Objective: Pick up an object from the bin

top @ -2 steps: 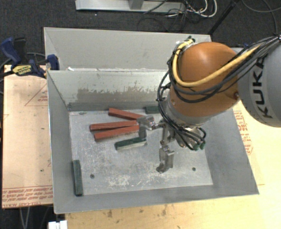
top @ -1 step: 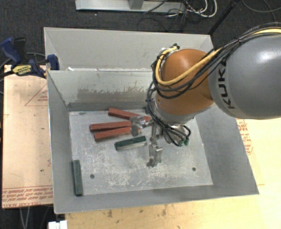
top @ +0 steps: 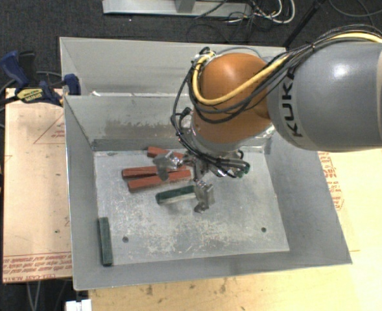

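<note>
Jaws show below the orange cover [top: 233,96] and look parted; the gripper [top: 203,197] hangs low at the right end of the dark green bar [top: 175,194], just beside the red bars [top: 153,177], probably lining up a grasp

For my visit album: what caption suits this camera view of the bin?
Robot arm's tool low in the grey bin, beside a dark green bar and red-brown bars.

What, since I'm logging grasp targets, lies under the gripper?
The gripper hangs over the right end of a dark green bar on the bin floor; red-brown bars lie just left. The arm's orange cover hides the floor beneath it.
</note>
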Robot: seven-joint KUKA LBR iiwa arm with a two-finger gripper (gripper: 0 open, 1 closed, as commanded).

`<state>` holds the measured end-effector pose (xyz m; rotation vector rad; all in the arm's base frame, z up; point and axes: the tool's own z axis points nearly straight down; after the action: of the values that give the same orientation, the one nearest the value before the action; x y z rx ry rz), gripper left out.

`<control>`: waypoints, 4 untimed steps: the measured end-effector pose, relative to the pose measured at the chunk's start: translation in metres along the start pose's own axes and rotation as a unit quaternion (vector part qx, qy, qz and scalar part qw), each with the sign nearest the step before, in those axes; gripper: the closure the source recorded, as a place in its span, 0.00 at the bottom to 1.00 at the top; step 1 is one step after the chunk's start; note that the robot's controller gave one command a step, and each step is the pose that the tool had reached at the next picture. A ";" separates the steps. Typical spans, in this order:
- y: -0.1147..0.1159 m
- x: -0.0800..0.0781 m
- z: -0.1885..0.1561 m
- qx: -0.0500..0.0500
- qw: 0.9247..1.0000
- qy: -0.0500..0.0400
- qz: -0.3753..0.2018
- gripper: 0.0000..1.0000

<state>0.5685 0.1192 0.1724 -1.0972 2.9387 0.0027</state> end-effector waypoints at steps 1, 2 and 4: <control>-0.012 -0.074 0.083 -0.001 1.000 0.001 -0.022 0.00; -0.038 -0.080 0.100 -0.001 1.000 0.002 0.021 0.00; -0.018 -0.091 -0.024 0.002 1.000 -0.004 0.014 1.00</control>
<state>0.6486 0.1649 0.1968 -1.0524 2.9450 0.0008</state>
